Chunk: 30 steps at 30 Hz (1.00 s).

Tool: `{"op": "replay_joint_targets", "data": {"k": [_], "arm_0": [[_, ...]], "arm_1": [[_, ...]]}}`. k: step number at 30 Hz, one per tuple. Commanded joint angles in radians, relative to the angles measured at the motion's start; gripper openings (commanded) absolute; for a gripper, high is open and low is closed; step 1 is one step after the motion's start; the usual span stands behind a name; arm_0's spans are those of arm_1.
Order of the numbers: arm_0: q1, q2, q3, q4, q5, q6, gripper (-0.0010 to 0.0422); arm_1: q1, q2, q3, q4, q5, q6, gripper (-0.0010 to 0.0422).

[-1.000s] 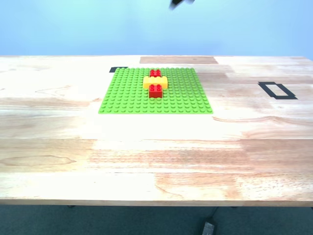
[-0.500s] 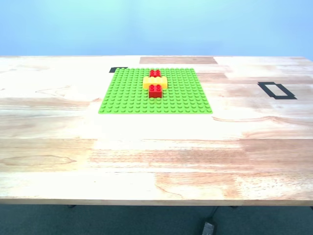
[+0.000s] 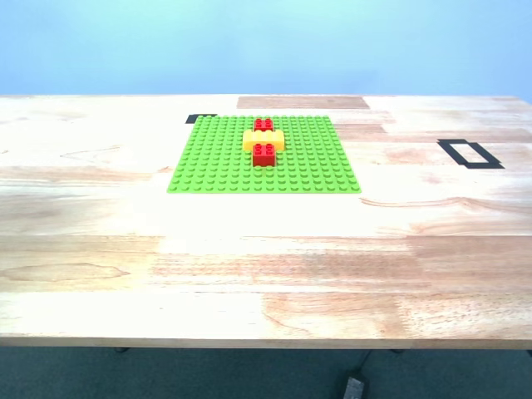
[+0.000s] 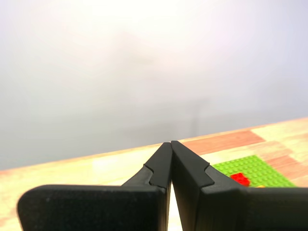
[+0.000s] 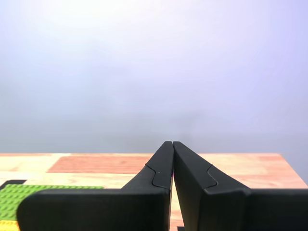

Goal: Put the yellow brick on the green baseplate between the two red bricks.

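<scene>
Bricks show whole only in the exterior view: the yellow brick [image 3: 263, 140] sits on the green baseplate [image 3: 216, 162], touching the far red brick [image 3: 263, 125] and the near red brick [image 3: 264, 154], right between them. It is wider than both. No arm shows there. My first gripper [image 4: 171, 143] has its tips pressed together, holding nothing, with a corner of the plate past it. My second gripper [image 5: 172, 143] is closed and empty too, above the wooden table [image 3: 266, 266].

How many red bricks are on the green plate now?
2. One red brick sits at the yellow brick's far side, the other red brick at its near side; none seems hidden.
</scene>
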Motion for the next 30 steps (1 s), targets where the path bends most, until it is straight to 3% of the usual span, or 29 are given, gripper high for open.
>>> {"op": "replay_joint_targets", "data": {"k": [1,4,9,30], "arm_0": [[0.0,-0.08,-0.082,0.016,-0.031,-0.009,0.0],[0.0,-0.164,-0.147,0.009,-0.079,-0.019,0.0],[0.0,-0.264,-0.208,0.021,-0.078,-0.056,0.0],[0.0,-0.254,-0.303,0.027,-0.079,-0.05,0.0]], "arm_1": [[0.001,-0.087,-0.051,-0.006,0.035,0.006,0.0],[0.001,-0.161,-0.095,-0.007,0.036,-0.009,0.0],[0.0,-0.217,-0.158,-0.051,0.085,-0.008,0.0],[0.001,-0.217,-0.248,-0.011,0.084,-0.046,0.0]]}}
